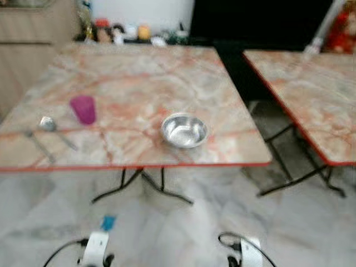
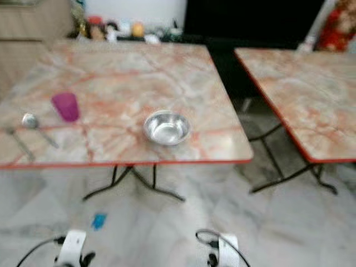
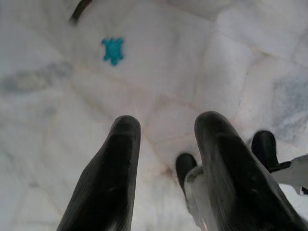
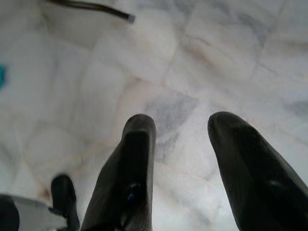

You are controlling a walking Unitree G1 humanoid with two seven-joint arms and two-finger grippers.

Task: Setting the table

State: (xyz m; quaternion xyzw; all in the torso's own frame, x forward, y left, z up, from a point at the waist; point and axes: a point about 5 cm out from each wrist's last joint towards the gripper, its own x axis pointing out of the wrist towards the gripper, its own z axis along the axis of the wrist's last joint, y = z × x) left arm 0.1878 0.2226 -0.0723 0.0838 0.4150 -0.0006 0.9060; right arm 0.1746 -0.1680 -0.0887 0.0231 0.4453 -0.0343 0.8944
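Marble-topped table (image 1: 139, 72) bearing a steel bowl (image 1: 184, 130) near its front edge, a purple cup (image 1: 83, 109) well to the bowl's left, and a spoon (image 1: 49, 125) just beside the cup. Left gripper (image 3: 166, 139) and right gripper (image 4: 180, 139) hang low above the pale floor (image 3: 192, 53), fingers parted and empty.

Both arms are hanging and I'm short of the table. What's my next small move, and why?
Probably step forward toward the near table edge. Both tools, left and right, are open and point at the floor, while the steel bowl, purple cup and spoon sit beyond that edge.
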